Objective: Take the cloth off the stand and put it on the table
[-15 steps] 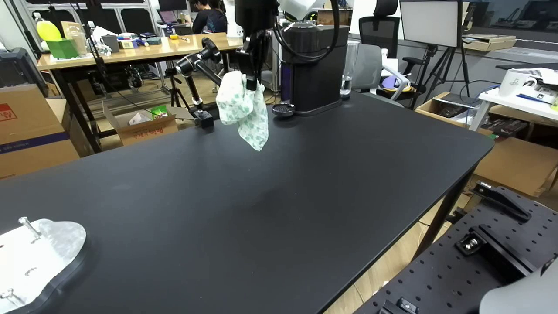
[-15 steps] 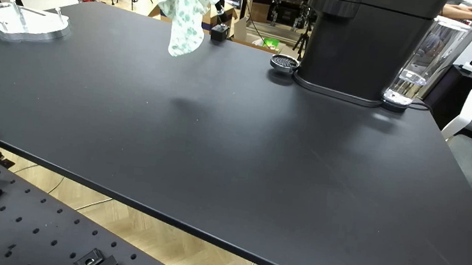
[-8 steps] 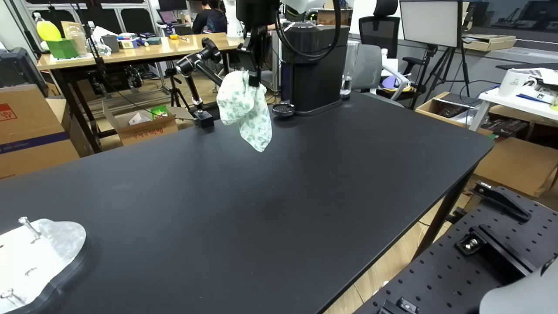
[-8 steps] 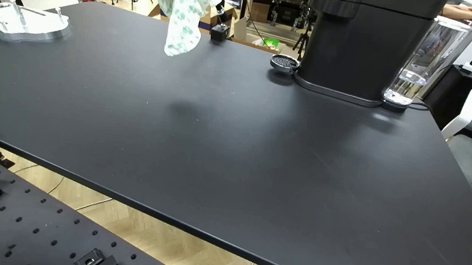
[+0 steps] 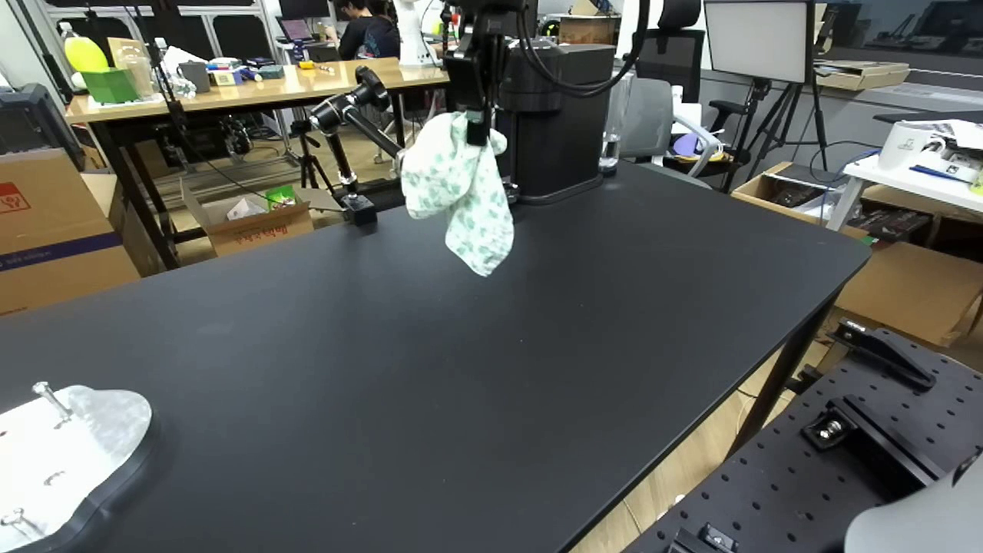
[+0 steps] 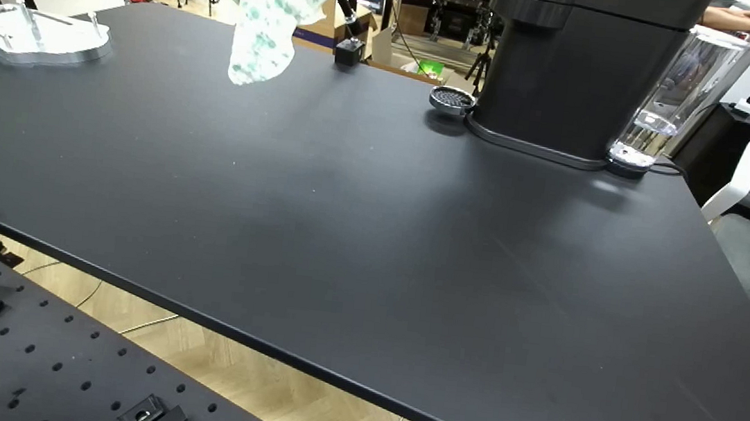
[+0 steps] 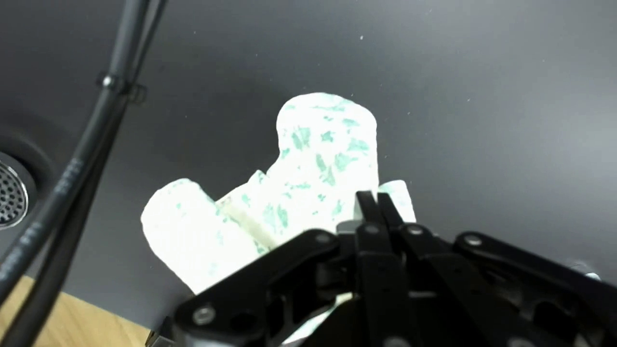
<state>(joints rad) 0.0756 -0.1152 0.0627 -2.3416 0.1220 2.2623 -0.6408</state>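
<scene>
The cloth [image 5: 461,196] is white with a green leaf print and hangs in the air above the black table [image 5: 430,369]. It also shows in the wrist view [image 7: 318,144] and in an exterior view [image 6: 265,31]. My gripper [image 5: 478,132] is shut on the cloth near its top, with the fingertips [image 7: 373,195] close together; loose folds hang below. A black jointed stand [image 5: 349,146] is fixed at the table's far edge, behind the cloth; its base [image 6: 348,51] shows too. The part of the stand behind the cloth is hidden.
A black coffee machine [image 6: 576,85] with a round metal drip tray [image 6: 451,100] and a clear water tank [image 6: 665,101] stands at the table's far side. A metal plate with pegs [image 5: 77,445] lies at another edge. Black cables [image 7: 96,135] cross the wrist view.
My gripper has carried the cloth away from the stand, rightward in an exterior view and leftward and nearer in an exterior view. The cloth stays gripped and clear of the table.
</scene>
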